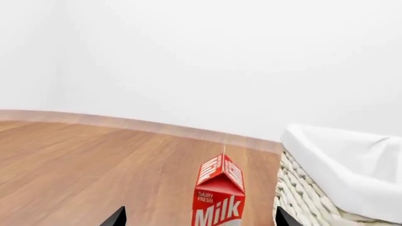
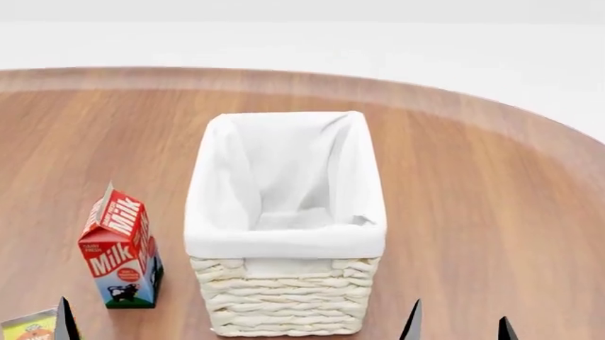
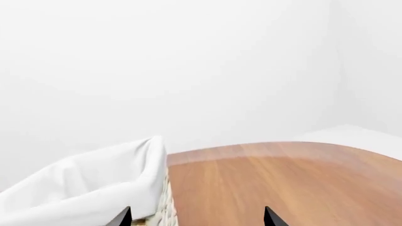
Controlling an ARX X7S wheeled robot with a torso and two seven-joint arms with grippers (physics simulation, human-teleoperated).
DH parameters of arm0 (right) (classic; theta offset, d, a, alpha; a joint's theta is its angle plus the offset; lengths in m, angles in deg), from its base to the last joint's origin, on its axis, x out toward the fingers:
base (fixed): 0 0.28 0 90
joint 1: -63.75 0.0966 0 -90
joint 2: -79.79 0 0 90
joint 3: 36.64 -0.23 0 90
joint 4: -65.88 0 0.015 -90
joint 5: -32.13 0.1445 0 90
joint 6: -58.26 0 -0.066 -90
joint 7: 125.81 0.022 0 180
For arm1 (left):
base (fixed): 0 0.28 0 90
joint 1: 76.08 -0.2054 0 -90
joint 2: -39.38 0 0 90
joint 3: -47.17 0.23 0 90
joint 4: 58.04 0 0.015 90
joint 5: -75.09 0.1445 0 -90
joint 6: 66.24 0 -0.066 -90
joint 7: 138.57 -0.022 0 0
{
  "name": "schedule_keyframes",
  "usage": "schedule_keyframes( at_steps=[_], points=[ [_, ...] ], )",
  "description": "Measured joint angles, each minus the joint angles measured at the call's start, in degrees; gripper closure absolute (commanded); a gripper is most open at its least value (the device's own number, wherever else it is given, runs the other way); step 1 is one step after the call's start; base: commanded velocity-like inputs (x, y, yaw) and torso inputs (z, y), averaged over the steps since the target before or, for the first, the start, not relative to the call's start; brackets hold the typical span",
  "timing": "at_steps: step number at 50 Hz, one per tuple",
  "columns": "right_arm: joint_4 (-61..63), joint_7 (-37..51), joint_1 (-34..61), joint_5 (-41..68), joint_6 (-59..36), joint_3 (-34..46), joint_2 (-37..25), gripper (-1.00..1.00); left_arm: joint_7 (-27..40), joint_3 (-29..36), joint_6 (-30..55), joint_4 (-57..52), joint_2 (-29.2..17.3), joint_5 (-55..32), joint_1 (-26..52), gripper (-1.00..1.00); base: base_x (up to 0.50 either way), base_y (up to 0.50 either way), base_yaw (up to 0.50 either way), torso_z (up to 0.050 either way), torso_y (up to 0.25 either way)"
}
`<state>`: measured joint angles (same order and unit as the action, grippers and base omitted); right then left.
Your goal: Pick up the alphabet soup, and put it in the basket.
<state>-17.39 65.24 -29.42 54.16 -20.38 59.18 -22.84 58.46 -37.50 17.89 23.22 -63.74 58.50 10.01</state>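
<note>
Two tools [image 2: 458, 327] [image 1: 199, 219] gaping, empty; woven wicker basket [image 2: 283, 301], cloth-lined; gabled milk carton [image 2: 118, 248] beside.

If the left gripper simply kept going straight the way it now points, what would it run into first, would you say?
Most likely the milk carton, which stands upright between the left gripper fingertips in its wrist view, slightly toward the basket side. Depth is unclear, so a narrow miss is possible.

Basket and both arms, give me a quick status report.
Both end effectors open, empty: left, right. Basket empty. Soup not in view. Milk upright left of basket.
</note>
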Motion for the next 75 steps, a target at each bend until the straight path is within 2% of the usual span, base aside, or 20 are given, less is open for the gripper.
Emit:
schedule_keyframes(
  at_steps=[30, 43, 59, 75],
  points=[
    [-0.46, 0.16, 0.47, 1.98, -0.45, 0.51, -0.6, -1.0, 0.72, 0.56, -0.27, -0.09, -0.63, -0.47, -0.05, -1.0, 0.05, 0.0, 0.0, 0.0, 0.0],
    [-1.86, -2.65, 0.45, 4.44, -0.17, 0.39, -2.64, -1.0, 1.13, 0.76, -0.3, 0.04, -0.92, -0.48, 0.02, -1.0, 0.0, 0.0, 0.0, 0.0, 0.0],
    [-0.93, -14.64, 0.18, 16.14, -2.88, 0.74, -8.82, -1.0, 1.69, 1.0, -0.12, 0.06, -1.32, -0.45, 0.17, -1.0, 0.0, 0.0, 0.0, 0.0, 0.0],
    [2.91, -27.54, -2.71, 21.02, -2.88, 4.38, -13.63, -1.0, 2.12, 1.31, -0.09, -0.08, -1.66, -0.5, 0.14, -1.0, 0.0, 0.0, 0.0, 0.0, 0.0]
  ],
)
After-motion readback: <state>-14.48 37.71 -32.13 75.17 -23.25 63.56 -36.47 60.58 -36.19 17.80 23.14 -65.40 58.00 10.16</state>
